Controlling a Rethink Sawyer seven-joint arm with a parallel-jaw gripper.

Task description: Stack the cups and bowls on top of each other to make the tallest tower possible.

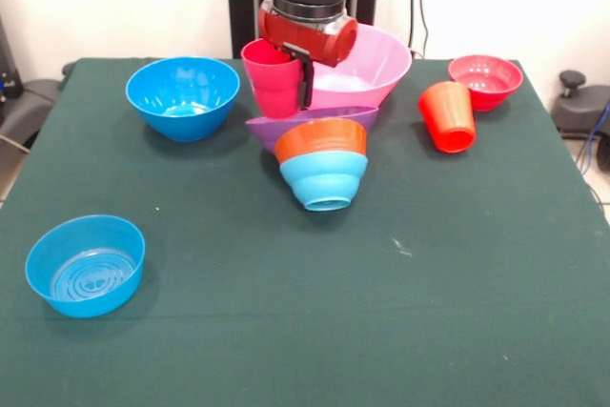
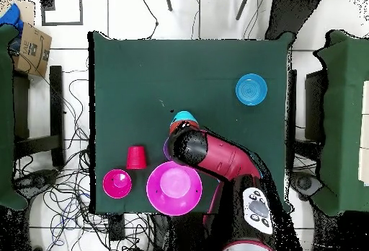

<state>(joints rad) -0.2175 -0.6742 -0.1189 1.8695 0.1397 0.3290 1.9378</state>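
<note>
My gripper point(image 1: 296, 83) is shut on the rim of the pinkish-red cup point(image 1: 270, 78) and holds it upright over the wide purple bowl point(image 1: 315, 123). The large pink bowl point(image 1: 374, 69) rests on the table behind the purple bowl, just behind the gripper. The tower point(image 1: 322, 164), an orange bowl point(image 1: 319, 138) nested in a light-blue bowl point(image 1: 324, 181), lies tipped over just in front of the purple bowl. The orange-red cup point(image 1: 447, 116) lies tipped to the right. In the overhead view the arm point(image 2: 216, 154) covers the held cup and the purple bowl.
A deep blue bowl point(image 1: 183, 94) stands at the back left and a small blue bowl point(image 1: 86, 264) at the front left. The small red bowl point(image 1: 485, 78) sits at the back right, next to the orange-red cup. Cables and chairs surround the table point(image 2: 144, 75).
</note>
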